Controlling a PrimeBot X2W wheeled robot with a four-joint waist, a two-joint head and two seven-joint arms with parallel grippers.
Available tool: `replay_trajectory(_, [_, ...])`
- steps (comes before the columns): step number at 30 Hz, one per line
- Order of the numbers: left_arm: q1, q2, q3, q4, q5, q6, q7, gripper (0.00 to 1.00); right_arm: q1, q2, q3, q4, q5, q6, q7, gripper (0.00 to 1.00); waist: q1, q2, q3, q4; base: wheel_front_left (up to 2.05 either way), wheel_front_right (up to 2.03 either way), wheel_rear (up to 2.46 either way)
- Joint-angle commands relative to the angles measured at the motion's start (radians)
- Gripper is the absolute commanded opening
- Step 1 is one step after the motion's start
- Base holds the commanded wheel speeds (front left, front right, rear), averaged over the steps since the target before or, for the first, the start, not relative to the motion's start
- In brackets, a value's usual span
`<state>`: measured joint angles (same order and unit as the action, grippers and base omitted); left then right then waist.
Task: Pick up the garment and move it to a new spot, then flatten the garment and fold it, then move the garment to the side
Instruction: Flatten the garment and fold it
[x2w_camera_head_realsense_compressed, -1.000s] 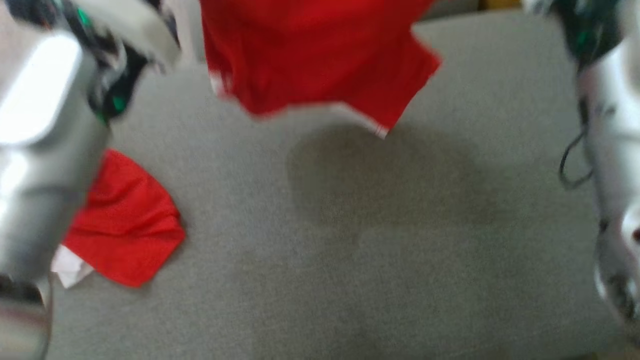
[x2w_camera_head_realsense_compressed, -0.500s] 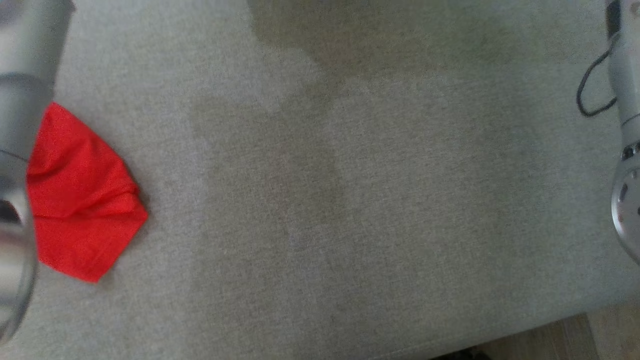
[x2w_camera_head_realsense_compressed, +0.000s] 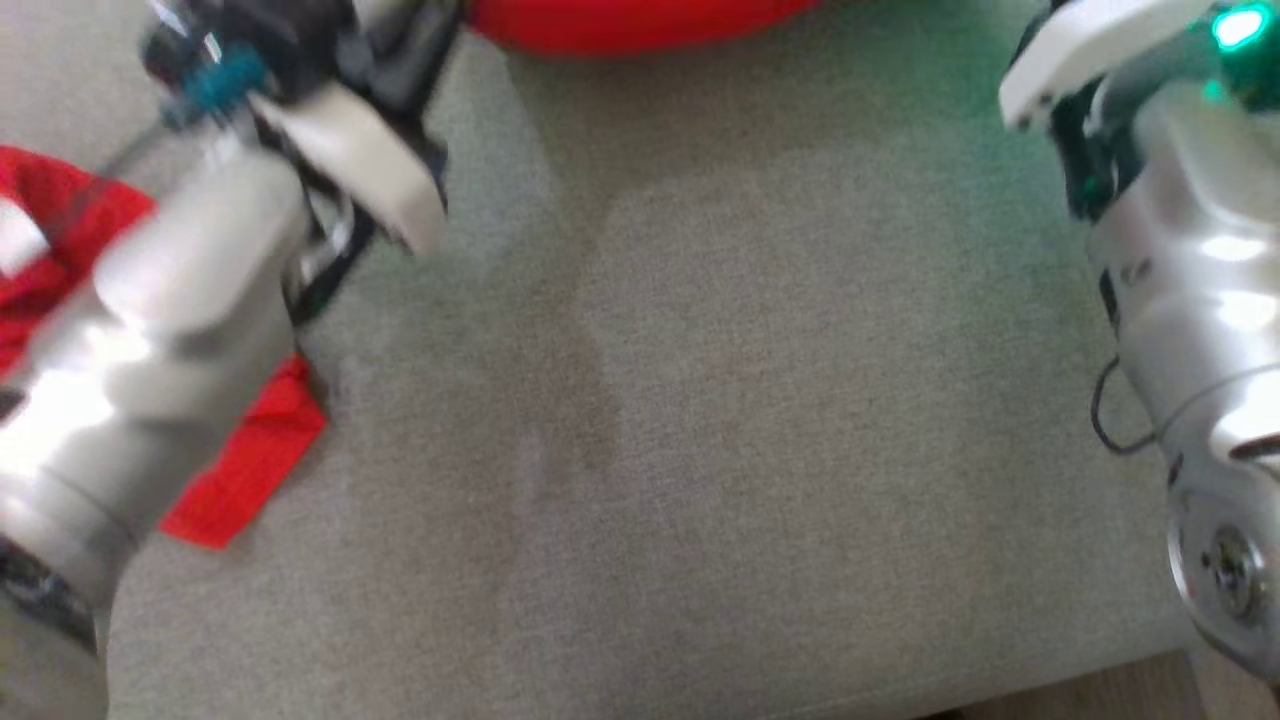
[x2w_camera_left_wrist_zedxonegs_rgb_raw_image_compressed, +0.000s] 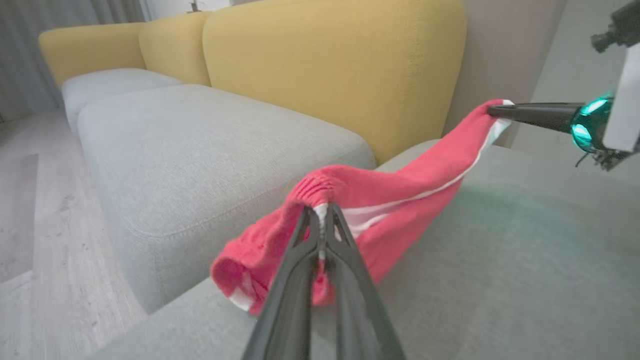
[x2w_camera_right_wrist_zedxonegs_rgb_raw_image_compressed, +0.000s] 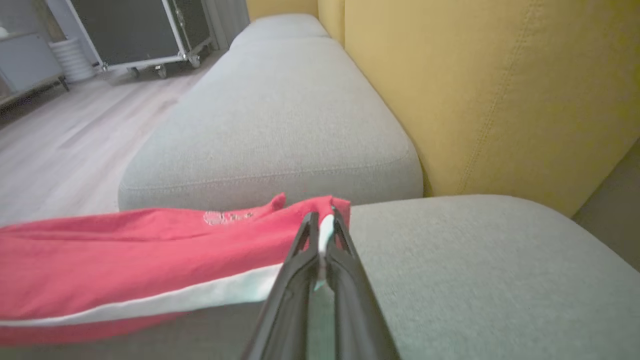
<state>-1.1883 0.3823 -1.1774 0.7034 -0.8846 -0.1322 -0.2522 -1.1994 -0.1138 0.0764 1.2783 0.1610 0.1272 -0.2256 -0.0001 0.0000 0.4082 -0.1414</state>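
The garment (x2w_camera_left_wrist_zedxonegs_rgb_raw_image_compressed: 400, 190) is red with a white side stripe. It hangs stretched between my two grippers above the grey seat cushion (x2w_camera_head_realsense_compressed: 760, 400). In the left wrist view my left gripper (x2w_camera_left_wrist_zedxonegs_rgb_raw_image_compressed: 320, 211) is shut on its bunched waistband, and my right gripper (x2w_camera_left_wrist_zedxonegs_rgb_raw_image_compressed: 494, 111) pinches the far end at the upper right. The right wrist view has my right gripper (x2w_camera_right_wrist_zedxonegs_rgb_raw_image_compressed: 321, 220) shut on a corner of the garment (x2w_camera_right_wrist_zedxonegs_rgb_raw_image_compressed: 125, 250), which runs off to the left. In the head view a strip of the garment (x2w_camera_head_realsense_compressed: 640, 25) lies along the top edge between my two forearms.
A second red and white cloth (x2w_camera_head_realsense_compressed: 250, 470) lies on the cushion, partly under my left forearm (x2w_camera_head_realsense_compressed: 170, 330). Yellow backrests (x2w_camera_left_wrist_zedxonegs_rgb_raw_image_compressed: 325, 65) stand behind. Another grey cushion (x2w_camera_left_wrist_zedxonegs_rgb_raw_image_compressed: 200, 150) adjoins, with wood floor (x2w_camera_left_wrist_zedxonegs_rgb_raw_image_compressed: 40, 225) beyond. The cushion's front edge (x2w_camera_head_realsense_compressed: 1100, 665) runs at lower right.
The head camera has moved, so the whole picture has shifted. The hanging garment filled the upper middle a second ago and now sits as a strip at the top edge. Both grips are unchanged.
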Motion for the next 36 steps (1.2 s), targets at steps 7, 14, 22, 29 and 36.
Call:
replay_trajectory(7, [0.098,0.061,-0.055,-0.082,-0.073,0.002,-0.009,0.0,0.105,-0.044,0.174,-0.01,0.042,0.003,0.138,0.0,0.0001,0.0,-0.101,0.015,0.0,0.0,0.0])
replay_trajectory(14, [0.231,0.038,-0.097,-0.096,-0.035,0.002,-0.009,0.0,0.263,-0.133,0.394,-0.094,0.194,0.003,0.322,0.0,0.0001,0.0,-0.183,0.018,0.0,0.0,0.0])
replay_trajectory(22, [0.356,0.008,-0.061,-0.098,-0.03,0.002,-0.009,0.0,0.438,-0.332,0.624,-0.337,0.47,0.003,0.533,0.0,0.0001,0.0,-0.288,0.001,0.0,0.0,0.0])
replay_trajectory(29, [0.502,-0.012,-0.026,-0.127,-0.009,0.002,-0.009,0.0,0.558,-0.477,0.726,-0.485,0.642,0.003,0.64,0.0,0.0001,0.0,-0.386,-0.002,0.0,0.0,0.0])
replay_trajectory(36, [0.61,0.013,-0.063,-0.209,-0.002,0.002,-0.009,0.0,0.664,-0.589,0.743,-0.603,0.748,0.003,0.701,0.0,0.0001,0.0,-0.444,0.002,0.0,0.0,0.0])
